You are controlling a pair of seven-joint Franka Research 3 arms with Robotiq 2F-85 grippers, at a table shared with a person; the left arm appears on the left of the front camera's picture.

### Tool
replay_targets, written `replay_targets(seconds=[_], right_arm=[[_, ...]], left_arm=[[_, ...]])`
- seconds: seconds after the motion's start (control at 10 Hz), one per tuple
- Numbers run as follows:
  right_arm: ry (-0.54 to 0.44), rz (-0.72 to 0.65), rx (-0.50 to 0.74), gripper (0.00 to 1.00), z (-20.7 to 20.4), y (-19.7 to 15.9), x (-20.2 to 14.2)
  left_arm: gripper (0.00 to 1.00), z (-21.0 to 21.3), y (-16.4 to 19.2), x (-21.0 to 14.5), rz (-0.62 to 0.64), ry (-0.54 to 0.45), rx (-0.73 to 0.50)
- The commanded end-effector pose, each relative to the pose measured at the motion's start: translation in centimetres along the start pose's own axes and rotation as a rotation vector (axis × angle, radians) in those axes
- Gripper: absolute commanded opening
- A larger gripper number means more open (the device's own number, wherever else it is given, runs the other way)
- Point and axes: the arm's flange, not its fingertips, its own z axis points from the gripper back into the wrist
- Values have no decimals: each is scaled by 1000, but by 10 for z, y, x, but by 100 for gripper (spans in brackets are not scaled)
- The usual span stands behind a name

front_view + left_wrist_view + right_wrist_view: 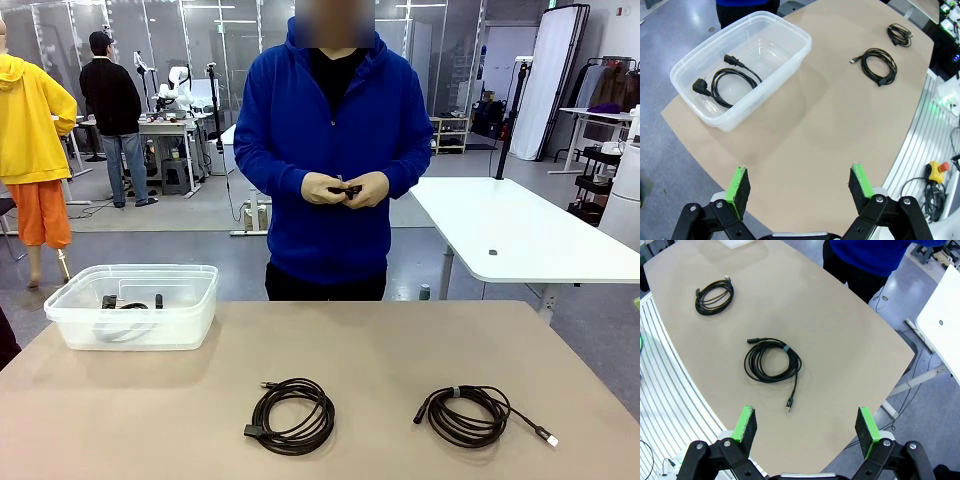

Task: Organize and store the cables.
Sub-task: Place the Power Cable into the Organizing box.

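Note:
Two coiled black cables lie on the tan table near the robot's edge: the middle cable and the right cable, which has a loose tail ending in a light plug. A third black cable, with a power plug, lies inside the clear plastic bin at the table's far left. My left gripper hangs open above the table's near left part. High near the table's right edge, my right gripper is open too. Both hold nothing.
A person in a blue hoodie stands at the far side, both hands together on a small dark item at waist height. A white table stands behind to the right. Table edges fall away close to both grippers.

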Motion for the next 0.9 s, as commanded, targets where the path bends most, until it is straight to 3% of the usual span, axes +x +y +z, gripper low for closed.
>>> replay_targets(seconds=[0.0, 0.8], right_arm=[[-2, 16, 4, 100, 1, 0, -2], [-2, 16, 4, 100, 1, 0, -2]], left_arm=[[100, 1, -3, 1, -8, 2, 10], [100, 1, -3, 1, -8, 2, 10]])
